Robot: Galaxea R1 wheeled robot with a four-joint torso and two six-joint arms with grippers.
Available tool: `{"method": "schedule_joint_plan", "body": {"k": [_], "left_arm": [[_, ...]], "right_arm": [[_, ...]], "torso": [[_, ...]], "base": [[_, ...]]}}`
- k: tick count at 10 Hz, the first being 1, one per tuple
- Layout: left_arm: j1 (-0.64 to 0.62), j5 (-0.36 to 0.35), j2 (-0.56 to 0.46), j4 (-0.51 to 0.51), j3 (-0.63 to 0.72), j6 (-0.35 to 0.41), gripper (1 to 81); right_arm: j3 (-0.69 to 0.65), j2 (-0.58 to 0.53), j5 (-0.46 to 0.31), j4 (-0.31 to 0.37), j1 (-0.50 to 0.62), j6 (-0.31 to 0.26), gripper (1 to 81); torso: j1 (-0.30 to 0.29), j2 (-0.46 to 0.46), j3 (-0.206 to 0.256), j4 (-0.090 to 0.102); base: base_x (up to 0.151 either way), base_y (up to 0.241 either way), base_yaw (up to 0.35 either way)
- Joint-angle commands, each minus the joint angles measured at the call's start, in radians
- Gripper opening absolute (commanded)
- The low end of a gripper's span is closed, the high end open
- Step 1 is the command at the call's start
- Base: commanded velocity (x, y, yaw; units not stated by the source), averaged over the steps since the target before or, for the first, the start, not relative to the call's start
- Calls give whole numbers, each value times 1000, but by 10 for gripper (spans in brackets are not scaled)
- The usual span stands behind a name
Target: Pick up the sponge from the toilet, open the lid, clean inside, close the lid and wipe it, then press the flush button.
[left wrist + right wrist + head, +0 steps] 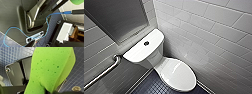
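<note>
Toilet glossy white ceramic; sponge porous matt foam; grab bar polished metal

Glare streaked the toilet at five o'clock, under bright, even light. The wall at nine o'clock lay in shadow.

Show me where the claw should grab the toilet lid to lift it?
Hook the white oval toilet lid under its rounded front rim, coming in from that front end: it lies shut and flat, probably hinged by the white rectangular tank.
</note>
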Motion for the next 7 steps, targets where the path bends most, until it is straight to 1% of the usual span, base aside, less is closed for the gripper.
{"method": "schedule_joint_plan", "body": {"k": [1,2,3,4,5,6,7], "left_arm": [[28,49,-21,-5,-7,7,811],[30,28,-21,-6,-27,5,811],[28,4,-21,-6,-48,0,811],[28,0,-21,-6,-55,-1,811],[28,0,-19,-6,-55,-1,811],[29,0,-18,-6,-62,-1,811],[29,0,-10,-8,-82,-1,811]], "right_arm": [[-53,24,66,-70,-69,4,10],[-88,47,78,-93,-107,4,10],[-131,79,78,-119,-142,4,10],[-168,101,80,-128,-170,4,10],[-193,116,81,-134,-187,4,10],[-204,126,93,-154,-201,4,10],[-207,135,95,-162,-207,4,10]], "torso": [[-61,95,89,-27],[-86,132,30,-17],[-108,165,62,-29],[-124,187,82,-33],[-141,213,123,61],[-158,240,127,65],[-174,266,131,80]], "base": [[0,0,0],[0,0,0],[0,0,0],[0,0,0],[0,0,0],[0,0,0],[0,0,0]]}}
